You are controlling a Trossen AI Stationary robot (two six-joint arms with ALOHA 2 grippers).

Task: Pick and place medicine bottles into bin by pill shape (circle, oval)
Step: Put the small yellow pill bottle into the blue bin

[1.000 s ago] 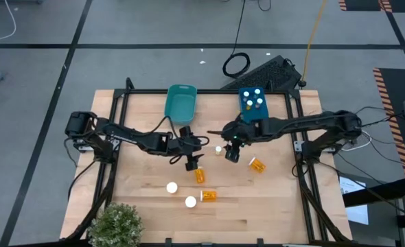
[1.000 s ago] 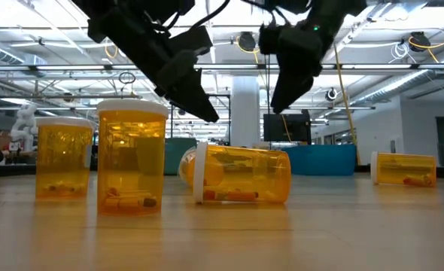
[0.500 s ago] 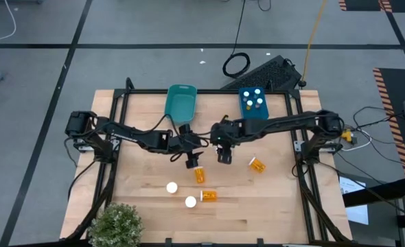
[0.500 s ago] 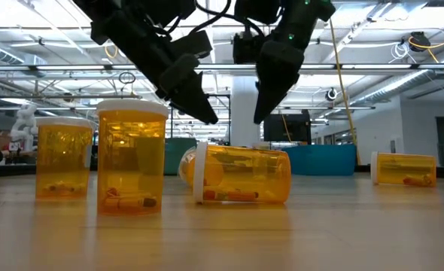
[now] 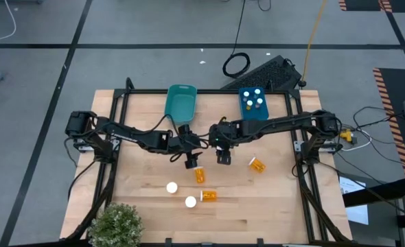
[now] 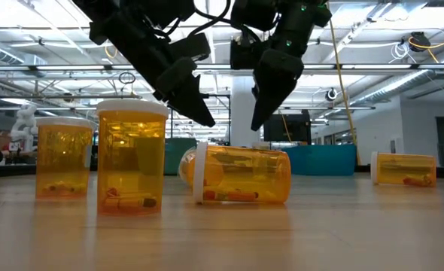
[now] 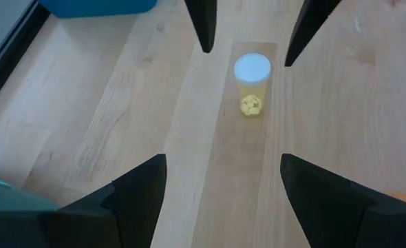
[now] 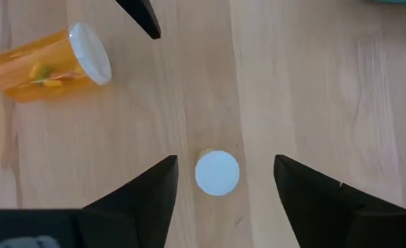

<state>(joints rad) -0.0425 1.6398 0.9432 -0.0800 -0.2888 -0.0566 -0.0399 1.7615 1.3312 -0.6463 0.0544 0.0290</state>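
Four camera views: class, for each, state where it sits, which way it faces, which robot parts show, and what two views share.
High: above the table, facing straight down; both arms, left claw, right claw.
Low: tabletop height, facing level across a lying bottle; both claws overhead.
Left wrist: on left arm, facing down; own open fingers.
Right wrist: on right arm, facing down; own open fingers.
Shared: both wrist views show the small white-capped bottle.

A leafy green potted plant (image 5: 114, 222) sits at the light wooden table's (image 5: 147, 206) near-left corner, while a black keyboard (image 5: 268, 71) lies on the floor beyond.
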